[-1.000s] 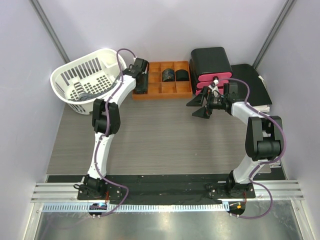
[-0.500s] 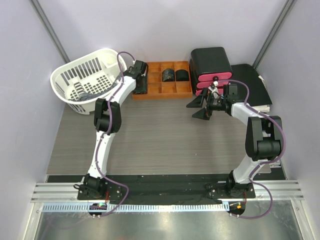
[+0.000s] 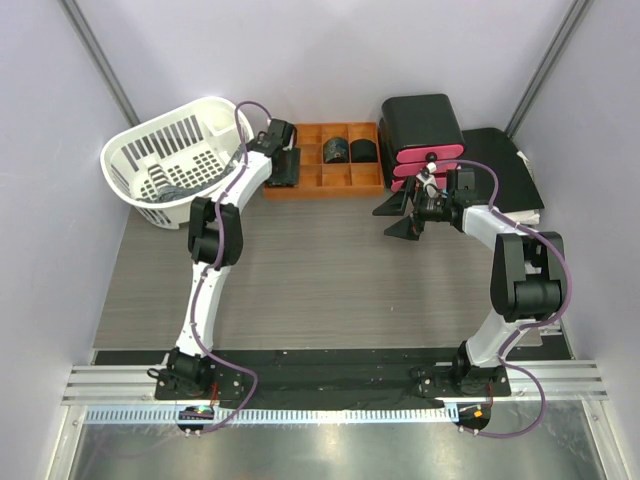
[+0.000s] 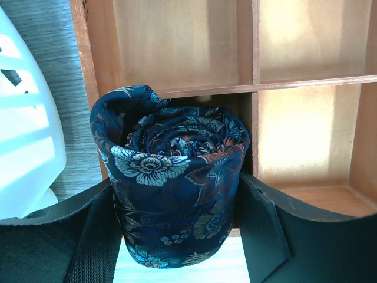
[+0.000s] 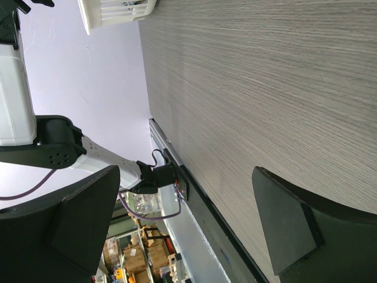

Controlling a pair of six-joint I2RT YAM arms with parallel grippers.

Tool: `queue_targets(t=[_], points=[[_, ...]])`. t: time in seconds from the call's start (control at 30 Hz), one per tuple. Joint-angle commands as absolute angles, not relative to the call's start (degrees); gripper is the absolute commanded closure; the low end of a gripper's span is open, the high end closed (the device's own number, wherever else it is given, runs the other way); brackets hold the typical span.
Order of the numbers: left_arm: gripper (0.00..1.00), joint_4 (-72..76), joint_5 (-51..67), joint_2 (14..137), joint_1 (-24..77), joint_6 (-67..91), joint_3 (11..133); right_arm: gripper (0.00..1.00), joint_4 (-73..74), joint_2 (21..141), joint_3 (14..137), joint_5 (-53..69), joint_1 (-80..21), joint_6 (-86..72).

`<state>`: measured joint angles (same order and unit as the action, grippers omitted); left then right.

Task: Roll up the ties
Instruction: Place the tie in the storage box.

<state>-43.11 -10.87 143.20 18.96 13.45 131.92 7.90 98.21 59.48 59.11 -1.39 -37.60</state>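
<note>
A rolled tie point(image 4: 177, 177), dark navy with a flower print, lies on its side in the front left compartment of the wooden tray point(image 4: 200, 89). My left gripper point(image 4: 177, 197) is open around it, one finger close on each side and a thin dark gap showing on the right. From above, the left gripper point(image 3: 285, 168) hangs over the left end of the tray point(image 3: 325, 181). Two more rolled ties point(image 3: 337, 150) point(image 3: 364, 149) sit in its back row. My right gripper point(image 3: 400, 212) is open and holds nothing, low over the table point(image 5: 265, 88).
A white laundry basket point(image 3: 120, 160) with dark fabric point(image 3: 168, 192) inside stands at the back left, its wall point(image 4: 23, 147) just beside the tray. Stacked black and pink boxes point(image 3: 422, 125) and a black slab point(image 3: 512, 170) are at the back right.
My left gripper's jaws have spread wider around the rolled tie in the tray. The right arm has barely moved.
</note>
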Motion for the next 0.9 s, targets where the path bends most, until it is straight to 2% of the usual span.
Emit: queue_targets(t=[0.0,0.07,0.1,0.2,0.3,0.6,0.87], points=[[0.25,-41.66,-11.78,139.66,18.46,12.66,133.86,0.00,7.29,97.03,59.33,59.59,-1.32,-37.70],[0.24,-41.49,-11.95,139.05,18.37,12.48,133.95,0.00,7.38,96.94,59.33,59.76,-1.23,-37.71],[0.19,-41.14,-11.95,138.87,18.46,12.31,133.95,0.00,7.30,96.86,59.41,59.68,-1.32,-37.71],[0.13,-41.13,-11.87,138.52,18.46,12.13,134.12,0.00,7.38,96.77,59.33,59.68,-1.23,-37.79],[0.10,-41.13,-12.04,138.08,18.46,12.04,133.95,0.00,7.30,96.68,59.24,59.68,-1.23,-37.97],[0.09,-39.82,-12.04,136.06,19.07,11.87,132.28,0.00,7.21,96.42,58.98,59.85,-1.23,-37.97],[0.12,-32.87,-10.90,132.89,19.69,9.85,127.00,0.00,6.42,95.98,58.10,60.03,-1.32,-38.58]])
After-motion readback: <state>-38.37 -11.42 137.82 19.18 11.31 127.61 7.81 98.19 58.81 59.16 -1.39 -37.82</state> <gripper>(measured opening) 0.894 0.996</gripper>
